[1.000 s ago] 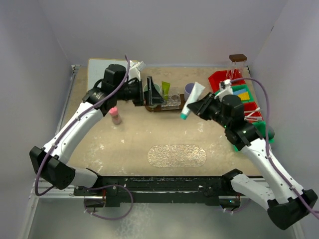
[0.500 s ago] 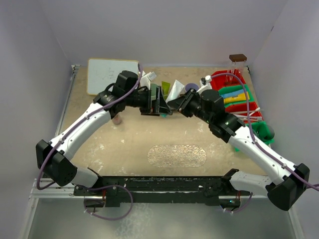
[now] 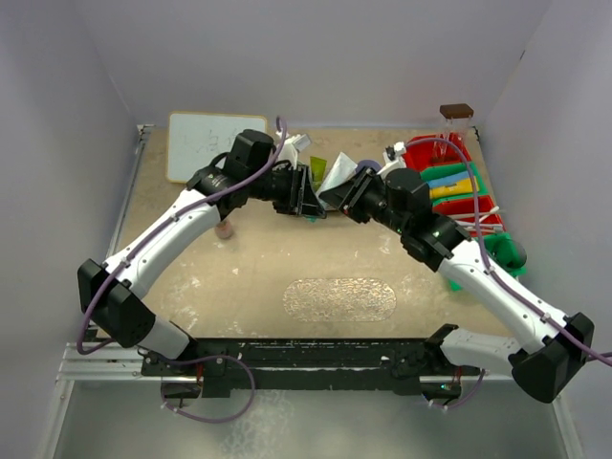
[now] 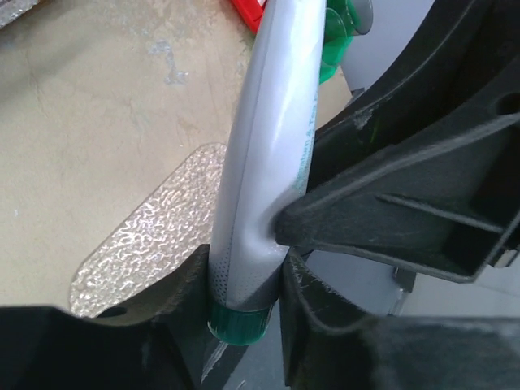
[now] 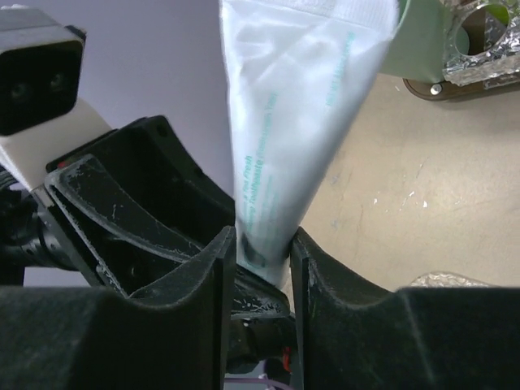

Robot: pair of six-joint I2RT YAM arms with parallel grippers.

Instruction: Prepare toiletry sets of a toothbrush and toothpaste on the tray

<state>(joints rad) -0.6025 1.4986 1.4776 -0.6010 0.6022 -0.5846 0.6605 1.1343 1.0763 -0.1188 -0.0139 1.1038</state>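
**Item 1: toothpaste tube** [image 3: 333,175]. White, tapered body, with a flat crimped end and a teal cap [image 4: 238,325]. It is held in the air over the middle of the surface, toward the back edge, between my two hands. Teal print runs along its length. It is too blurred to read for certain, and I can make out no brand.

**Item 2: left hand** [image 4: 242,305]. It is pinching the tube just above the cap, with one finger pressed to each side.

**Item 3: right hand** [image 5: 264,252]. It meets the left hand tip to tip and is also closed on the tube, with its fingers against both sides of the narrow part. The crimped end fans out beyond them.

**Item 4: tray** [image 3: 339,298]. A long oval with a silver, crinkled finish, lying flat at the front middle of the surface. It is well apart from the tube, and nothing is on it.

**Item 5: green tube** [image 3: 316,164]. It stands near the back edge, just behind my hands.

**Item 6: rack** [image 5: 455,77]. It has a brown base and a foil-lined hole.

**Item 7: white board** [image 3: 203,145]. It lies flat at the back left corner. It carries faint marks that I cannot read.

**Item 8: pink-capped bottle** [image 3: 224,229]. It stands left of centre, partly hidden by my left arm.

**Item 9: green bin** [image 3: 421,151]. It sits at the right edge and holds yellow and blue pieces.
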